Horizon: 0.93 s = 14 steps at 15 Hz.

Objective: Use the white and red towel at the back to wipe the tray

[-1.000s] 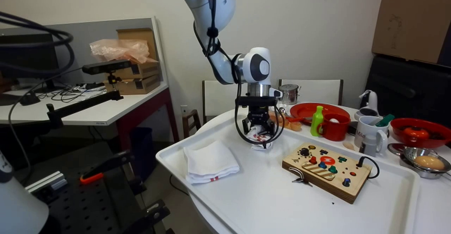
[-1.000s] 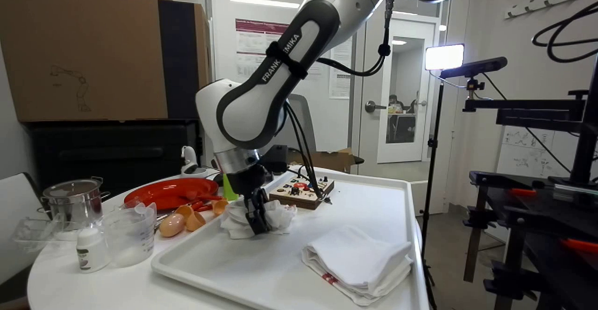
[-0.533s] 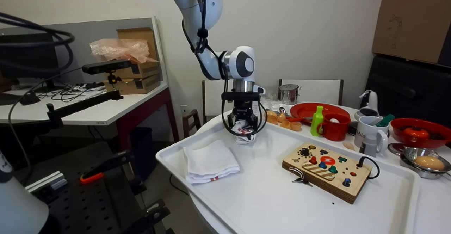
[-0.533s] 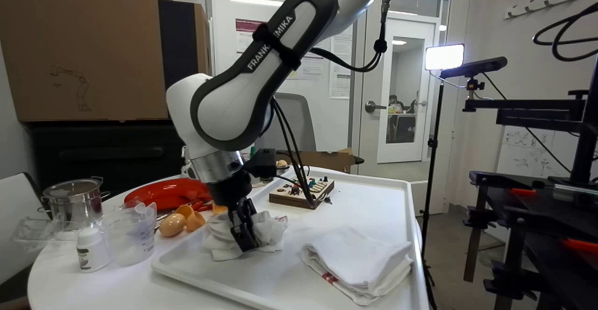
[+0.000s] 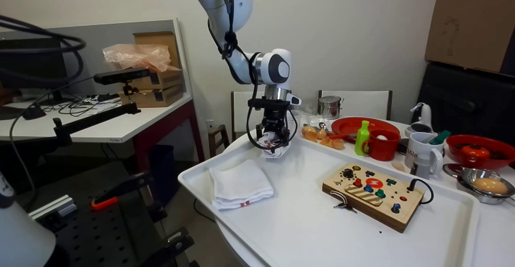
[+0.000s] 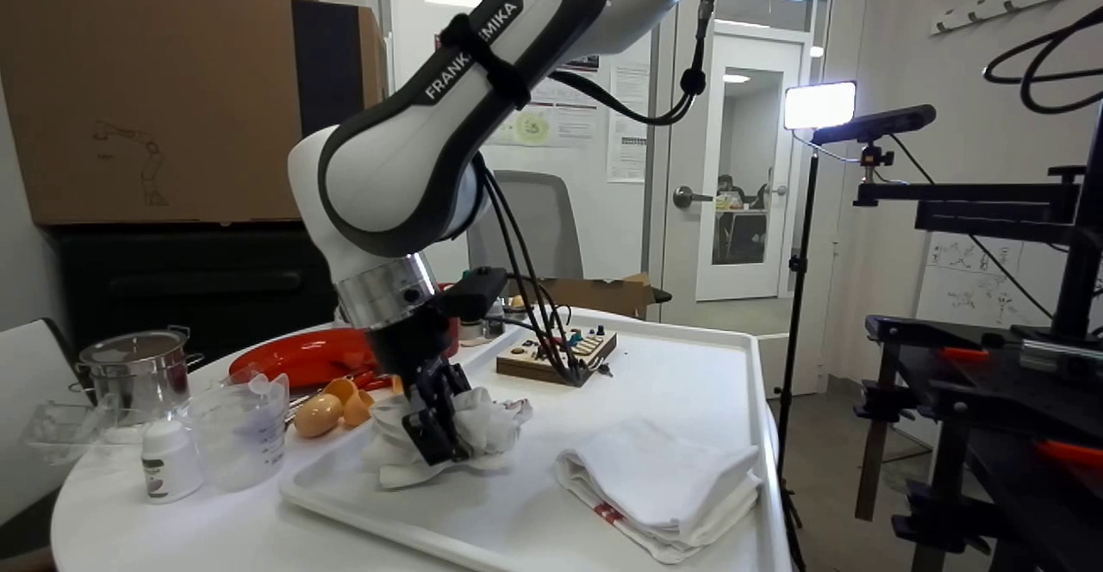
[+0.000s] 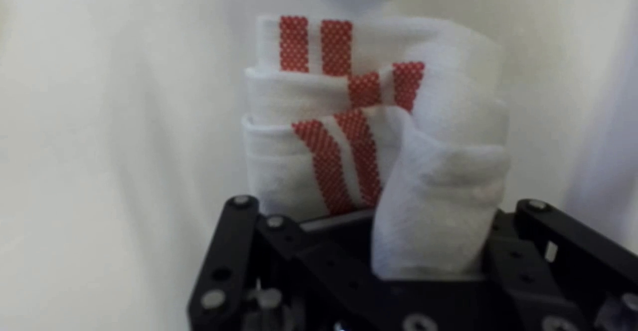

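My gripper (image 6: 444,438) is shut on the white and red towel (image 6: 491,424), pointing down at a slant over the tray's back corner. The bunched cloth spreads out on both sides of the fingers and seems to rest on the tray (image 5: 314,222). From the wrist, the towel (image 7: 448,181) shows several folds with paired red stripes, and one fold covers the space between the jaws, so the fingertips are hidden. The large white tray with its low rim fills most of the table in both exterior views.
A folded, mostly white cloth (image 5: 241,184) lies on the tray near the gripper. Farther along sits a wooden button board (image 5: 374,194) with a cable. Beyond the rim stand eggshells (image 5: 322,138), a red plate (image 5: 344,124), a green bottle (image 5: 362,138) and a measuring cup (image 6: 237,434).
The gripper and towel have slid along the back of the tray, leftward in both exterior views, away from the button board. Lately the hand has tilted more while the towel has shifted little.
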Each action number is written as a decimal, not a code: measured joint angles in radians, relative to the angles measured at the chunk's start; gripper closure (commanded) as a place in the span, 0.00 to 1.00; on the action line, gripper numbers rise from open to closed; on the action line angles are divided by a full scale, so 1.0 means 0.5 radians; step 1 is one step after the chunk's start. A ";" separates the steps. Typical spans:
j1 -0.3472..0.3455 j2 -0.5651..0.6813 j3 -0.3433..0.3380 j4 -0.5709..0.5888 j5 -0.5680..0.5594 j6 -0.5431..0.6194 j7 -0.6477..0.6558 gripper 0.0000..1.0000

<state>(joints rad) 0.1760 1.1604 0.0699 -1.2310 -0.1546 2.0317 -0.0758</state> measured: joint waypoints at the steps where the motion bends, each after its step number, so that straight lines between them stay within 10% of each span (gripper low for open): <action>1: 0.005 0.007 -0.003 0.011 -0.002 0.018 0.015 1.00; 9: 0.140 0.103 -0.105 0.106 -0.044 0.181 0.190 1.00; 11: 0.170 0.115 -0.126 0.132 -0.050 0.206 0.233 0.74; 14: 0.188 0.129 -0.146 0.158 -0.053 0.213 0.273 0.64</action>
<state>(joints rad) 0.2701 1.2247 -0.0032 -1.1521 -0.1813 2.1381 0.0605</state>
